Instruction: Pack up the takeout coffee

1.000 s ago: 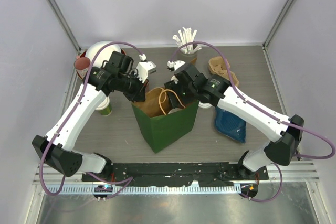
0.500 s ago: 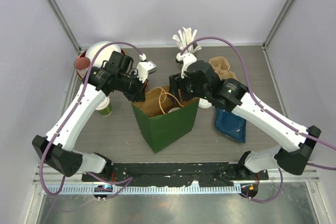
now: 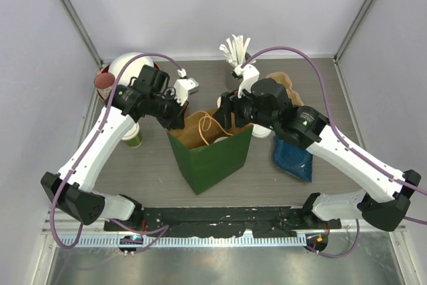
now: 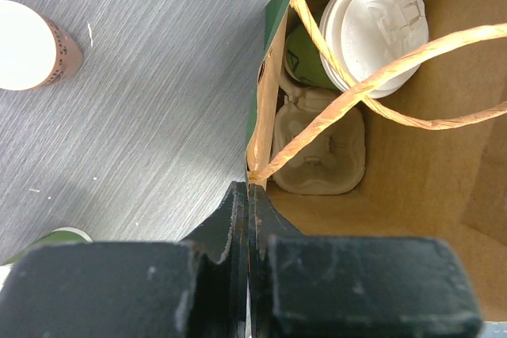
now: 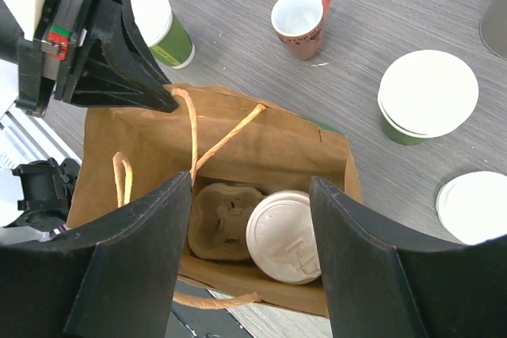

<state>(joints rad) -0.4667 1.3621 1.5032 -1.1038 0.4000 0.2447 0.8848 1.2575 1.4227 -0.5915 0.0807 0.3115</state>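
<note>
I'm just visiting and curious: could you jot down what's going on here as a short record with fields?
Bag: green paper bag, open, upright
Inside: one lidded cup, pulp carrier
Left gripper: shut on the bag's rim
Right gripper: open, empty, above the bag
Outside: two green cups on the table

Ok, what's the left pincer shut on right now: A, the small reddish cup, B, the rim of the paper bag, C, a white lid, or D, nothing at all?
B: in the left wrist view the left pincer is closed flat on the top edge of the paper bag, with no lid or cup in it.
</note>
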